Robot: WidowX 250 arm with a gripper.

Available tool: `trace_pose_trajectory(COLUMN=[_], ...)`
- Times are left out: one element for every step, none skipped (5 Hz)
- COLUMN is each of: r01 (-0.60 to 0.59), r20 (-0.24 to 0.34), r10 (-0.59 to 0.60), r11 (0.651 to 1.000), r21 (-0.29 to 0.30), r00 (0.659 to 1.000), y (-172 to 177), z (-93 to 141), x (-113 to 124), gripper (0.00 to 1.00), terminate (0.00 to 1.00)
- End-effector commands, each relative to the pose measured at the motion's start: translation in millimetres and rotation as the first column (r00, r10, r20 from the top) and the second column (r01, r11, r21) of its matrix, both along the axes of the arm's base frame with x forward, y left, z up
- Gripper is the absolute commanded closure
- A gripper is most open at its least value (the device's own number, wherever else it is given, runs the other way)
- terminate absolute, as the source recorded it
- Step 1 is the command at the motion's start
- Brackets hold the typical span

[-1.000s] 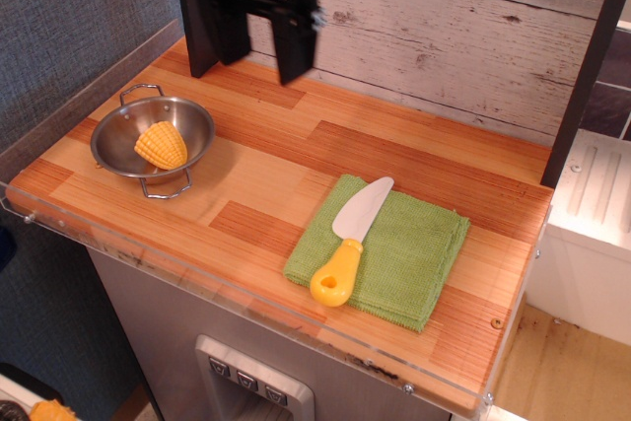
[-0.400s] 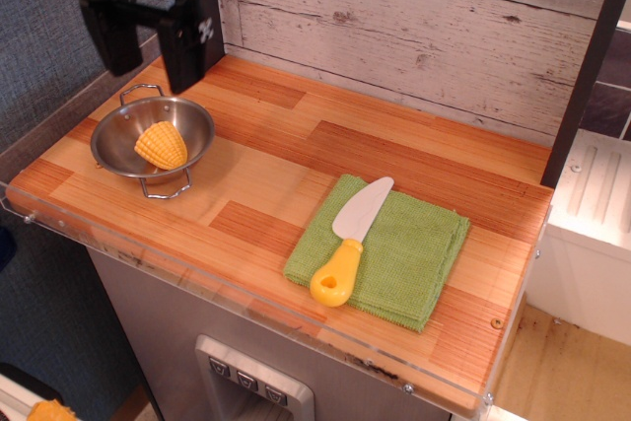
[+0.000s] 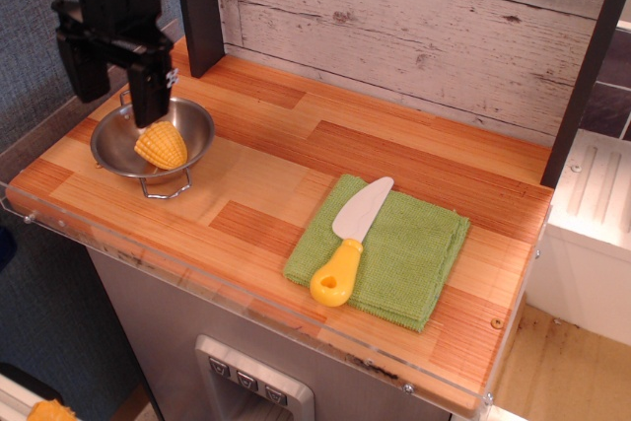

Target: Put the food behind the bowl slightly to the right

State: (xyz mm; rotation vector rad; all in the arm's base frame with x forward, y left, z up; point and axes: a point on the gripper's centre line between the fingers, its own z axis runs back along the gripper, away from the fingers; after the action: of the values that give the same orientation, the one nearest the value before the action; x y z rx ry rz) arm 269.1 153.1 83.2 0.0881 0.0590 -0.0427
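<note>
The yellow toy corn piece (image 3: 162, 146) lies inside the small steel bowl (image 3: 194, 144), which sits near the left end of the wooden counter with its wire loop handles front and back. My black gripper (image 3: 116, 98) hangs open just above the bowl's back-left rim. One finger (image 3: 148, 96) is over the bowl just behind the corn; the other is to the left. It holds nothing.
A green cloth (image 3: 399, 251) lies at the front right with a yellow-handled toy knife (image 3: 347, 242) on it. A grey plank wall (image 3: 414, 27) backs the counter, with a black post (image 3: 200, 7) at the back left and another (image 3: 582, 76) at the right.
My gripper has moved from the back of the counter leftward and down, and now hangs over the bowl's back-left rim. The corn and bowl have not moved.
</note>
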Motion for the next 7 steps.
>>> trace_pose_trajectory(r01=[-0.041,-0.031,-0.023,-0.032,-0.050,-0.060,-0.080], r20=[0.011,0.004,-0.007,-0.009,-0.006,-0.026,-0.036], r10=[0.041,0.031,0.023,0.032,0.050,0.061,0.081], r11=[0.999,0.999,1.000,0.999,0.998,0.997,0.996], r21=[0.024,0.014,0.010,0.021,0.032,0.040,0.039], r00=[0.999,1.000,1.000,0.999,0.999,0.998,0.996], y=[25.2,20.1,11.5,8.7,10.5,12.7,14.7], z=[-8.2,-16.4,-26.5,-37.0,-45.6,-55.4,-59.1], x=[14.8,19.1,24.1,29.9,36.7,41.0,39.5], gripper=[0.00,0.00,0.00,0.00,0.00,0.00,1.00], terminate=[0.00,0.00,0.00,0.00,0.00,0.00,0.00])
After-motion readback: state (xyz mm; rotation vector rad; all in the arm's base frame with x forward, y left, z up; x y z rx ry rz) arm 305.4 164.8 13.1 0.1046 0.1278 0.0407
